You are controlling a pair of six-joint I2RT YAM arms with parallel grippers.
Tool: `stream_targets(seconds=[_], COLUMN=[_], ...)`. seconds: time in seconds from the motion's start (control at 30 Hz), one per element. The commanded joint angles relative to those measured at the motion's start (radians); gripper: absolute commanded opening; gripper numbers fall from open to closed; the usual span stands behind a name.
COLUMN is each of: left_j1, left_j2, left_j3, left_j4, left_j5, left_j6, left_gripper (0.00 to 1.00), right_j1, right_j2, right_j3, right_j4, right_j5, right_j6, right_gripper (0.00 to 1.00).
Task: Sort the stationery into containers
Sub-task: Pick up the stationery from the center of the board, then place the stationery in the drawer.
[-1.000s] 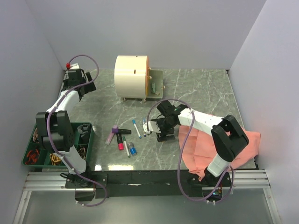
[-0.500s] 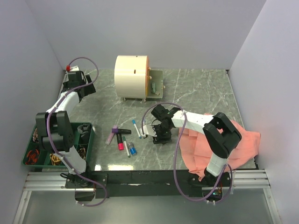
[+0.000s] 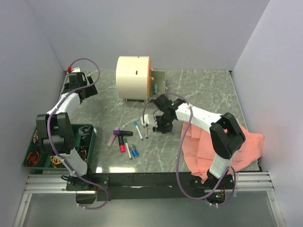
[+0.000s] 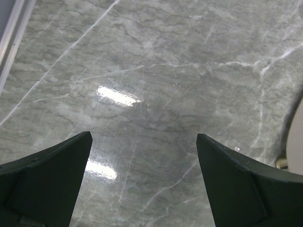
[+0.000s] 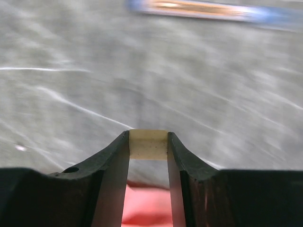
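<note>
My right gripper (image 3: 160, 124) is shut on a small tan eraser (image 5: 148, 144), held at its fingertips above the marble, to the right of the pens. Two white pens with blue caps (image 3: 138, 130) lie just left of it; one shows blurred in the right wrist view (image 5: 208, 9). A purple marker (image 3: 113, 136), a black-and-pink marker (image 3: 122, 141) and another white pen (image 3: 128, 150) lie further left. The cream drum cabinet (image 3: 132, 77) stands at the back with a yellow-orange drawer (image 3: 159, 85) open on its right. My left gripper (image 3: 89, 88) is open and empty over bare marble (image 4: 144, 136).
A salmon-pink cloth (image 3: 236, 146) lies at the right front, under my right arm. A green tray (image 3: 90, 128) with odds and ends sits at the left front by the left arm's base. A small blue-capped item (image 3: 134, 152) lies by the markers.
My right gripper has moved away from the front, back toward the cabinet's open drawer, carrying the eraser. The left arm has barely moved.
</note>
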Motion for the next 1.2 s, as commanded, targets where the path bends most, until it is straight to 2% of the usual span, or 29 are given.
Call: stream_targets(seconds=[0.0, 0.13, 0.27, 0.63, 0.73, 0.77, 0.87, 1.0, 1.07, 1.13, 1.17], left_j1=[0.003, 0.003, 0.003, -0.003, -0.006, -0.005, -0.006, -0.005, -0.006, -0.006, -0.006], left_j2=[-0.033, -0.012, 0.010, 0.058, 0.068, 0.071, 0.081, 0.111, 0.123, 0.143, 0.151], left_j3=[0.088, 0.137, 0.194, 0.282, 0.297, 0.305, 0.318, 0.346, 0.366, 0.381, 0.400], left_j4=[-0.004, -0.025, -0.027, -0.031, -0.045, -0.050, -0.048, -0.039, -0.035, -0.032, -0.030], left_j5=[0.060, 0.099, 0.116, 0.184, 0.188, 0.191, 0.221, 0.280, 0.344, 0.397, 0.446], left_j6=[0.012, 0.016, 0.016, 0.041, 0.055, 0.056, 0.061, 0.047, 0.030, 0.006, -0.005], left_gripper=[1.00, 0.99, 1.00, 0.99, 0.99, 0.99, 1.00, 0.99, 0.99, 0.99, 1.00], right_j1=[-0.075, -0.140, -0.189, -0.276, -0.283, -0.286, -0.290, -0.310, -0.341, -0.374, -0.431], right_j2=[-0.039, -0.010, 0.051, 0.329, 0.369, 0.372, 0.359, 0.328, 0.312, 0.314, 0.328], right_j3=[0.226, 0.348, 0.437, 0.787, 0.808, 0.799, 0.768, 0.756, 0.767, 0.788, 0.817], right_j4=[-0.080, -0.077, 0.005, 0.070, 0.088, 0.113, 0.151, 0.164, 0.170, 0.170, 0.167], right_j5=[-0.018, -0.021, -0.006, -0.019, -0.003, 0.004, 0.010, -0.007, -0.044, -0.091, -0.133], right_j6=[0.044, 0.101, 0.162, 0.261, 0.267, 0.276, 0.306, 0.383, 0.438, 0.594, 0.669], right_gripper=[0.26, 0.26, 0.26, 0.27, 0.36, 0.45, 0.59, 0.67, 0.68, 0.68, 0.67])
